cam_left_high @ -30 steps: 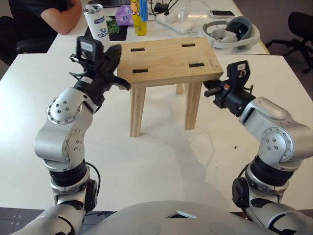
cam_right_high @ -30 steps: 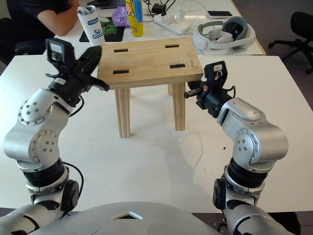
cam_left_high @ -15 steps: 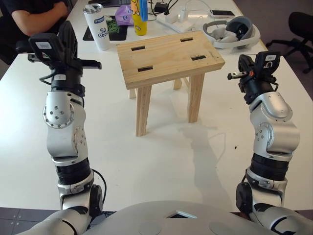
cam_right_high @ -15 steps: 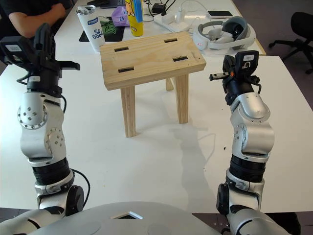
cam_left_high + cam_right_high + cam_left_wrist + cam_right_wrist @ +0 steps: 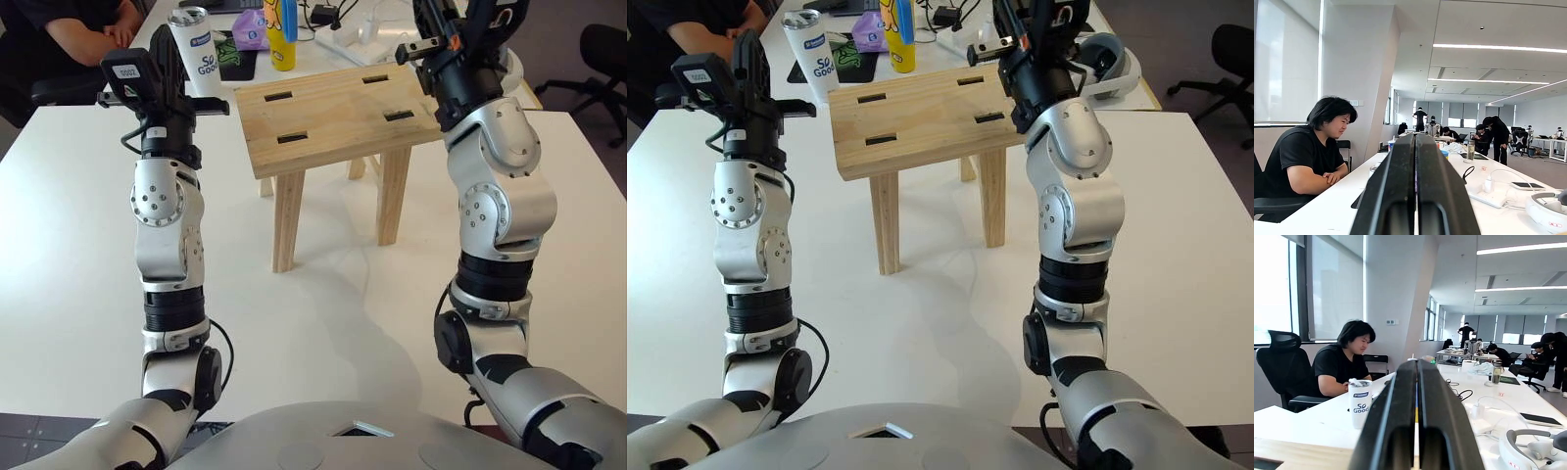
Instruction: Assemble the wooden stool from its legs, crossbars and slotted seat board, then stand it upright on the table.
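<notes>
Now, nearest me, both forearms stood upright over the table (image 5: 323,333); a second earlier they had been down low, one at each side edge of the seat board (image 5: 333,117). Both had lifted off and come up

- Left gripper (image 5: 1415,139): fingers pressed flat together, nothing in them, raised well clear of the seat's left edge
- Right gripper (image 5: 1417,363): fingers likewise closed with only a hairline between, holding nothing, up by the seat's far right corner and, as far as I could judge, not touching it

Stool (image 5: 338,147) stood upright on the table between the two arms, on its legs (image 5: 284,220), seat on top with its four slots (image 5: 292,138) facing up. No loose leg or crossbar lay on the white top around it. I read that as the build done and the stool set down; the arms letting go without it tipping suggested it bore its own weight. Nothing looked left to do but hold the arms clear

Beyond the stool, a second white table carried a tumbler (image 5: 196,49), a yellow bottle (image 5: 282,34), a power strip (image 5: 353,44) and a headset (image 5: 1112,59)

Farther off: an open office, tall windows (image 5: 1327,289), strip lights (image 5: 1498,47) in the ceiling, more desks
</notes>
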